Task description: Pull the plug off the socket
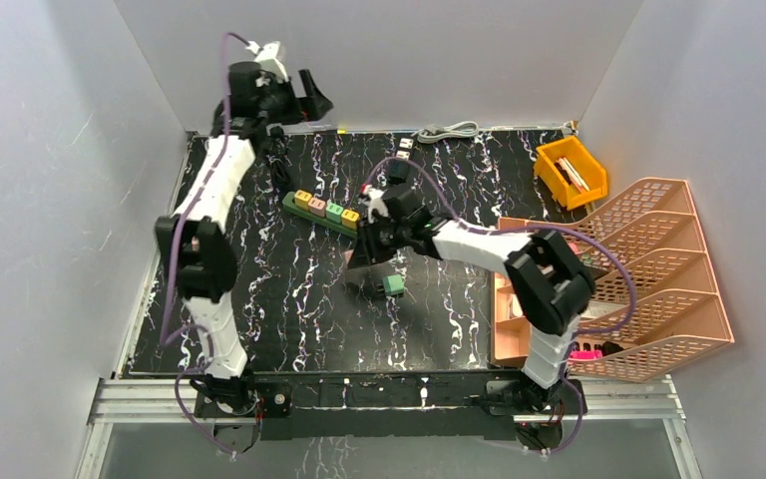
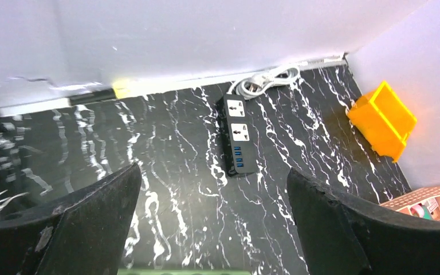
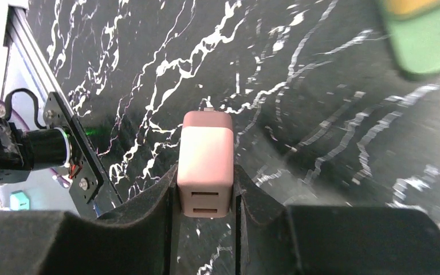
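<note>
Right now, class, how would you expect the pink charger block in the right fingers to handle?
The pink charger block looks like a rigid, boxy shell: probably stiff and light. Its smooth sides may be slippery, though the right fingers press both flat faces. Flat-sided, it should not roll.

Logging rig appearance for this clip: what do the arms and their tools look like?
Left arm and right arm: white links, black joint housings, a purple cable looping along each. Left tool and right tool: wide black fingers with a matte, foam-like face.
</note>
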You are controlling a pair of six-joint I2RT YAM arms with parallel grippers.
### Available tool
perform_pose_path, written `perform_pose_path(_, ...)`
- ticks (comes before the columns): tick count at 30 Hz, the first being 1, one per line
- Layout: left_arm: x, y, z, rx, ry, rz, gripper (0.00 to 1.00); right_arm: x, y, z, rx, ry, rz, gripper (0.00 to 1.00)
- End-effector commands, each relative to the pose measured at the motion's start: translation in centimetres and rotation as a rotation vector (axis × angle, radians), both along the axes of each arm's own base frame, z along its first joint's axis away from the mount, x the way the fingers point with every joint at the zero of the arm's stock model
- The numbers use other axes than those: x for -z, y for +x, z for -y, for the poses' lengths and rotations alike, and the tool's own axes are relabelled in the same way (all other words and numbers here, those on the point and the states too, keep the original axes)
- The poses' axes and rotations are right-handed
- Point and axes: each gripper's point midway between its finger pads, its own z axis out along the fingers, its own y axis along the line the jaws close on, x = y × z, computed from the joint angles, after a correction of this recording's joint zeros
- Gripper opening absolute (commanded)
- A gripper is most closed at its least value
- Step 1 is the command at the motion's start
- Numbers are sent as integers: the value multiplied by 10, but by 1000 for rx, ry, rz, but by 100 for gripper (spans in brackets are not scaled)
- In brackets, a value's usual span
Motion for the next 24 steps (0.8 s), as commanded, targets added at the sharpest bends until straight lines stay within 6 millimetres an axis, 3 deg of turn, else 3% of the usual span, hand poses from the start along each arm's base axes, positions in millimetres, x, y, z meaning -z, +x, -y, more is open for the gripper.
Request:
perform_pose_path(1,-24,-44,-20,-52,60,50,98,7,-17,-44,-81,56,-65,0)
perform_pose_path(5,-32,-72,-43,-106,-14,40,98,30,-35,-68,-124,22,-141,3)
perform_pose_path(10,-41,-103,-64,-155,-13,69,98,48,-49,-77,-135,-27,-154,40)
perform_pose_path(13,-45,-116,-68,-150,12,136,99,45,-46,-74,-144,-61,-101,60)
perform_pose_path(15,-47,-125,-68,-135,28,181,98,36,-34,-68,-121,-103,-19,70)
perform_pose_path(18,-58,-137,-60,-56,52,235,98,11,-9,-57,-82,-163,150,76)
perform_pose_path(21,-66,-158,-41,139,106,275,98,-24,13,-45,-53,-192,326,80)
perform_pose_path(24,-64,-194,-24,373,171,273,98,-60,34,-29,-6,-179,471,83)
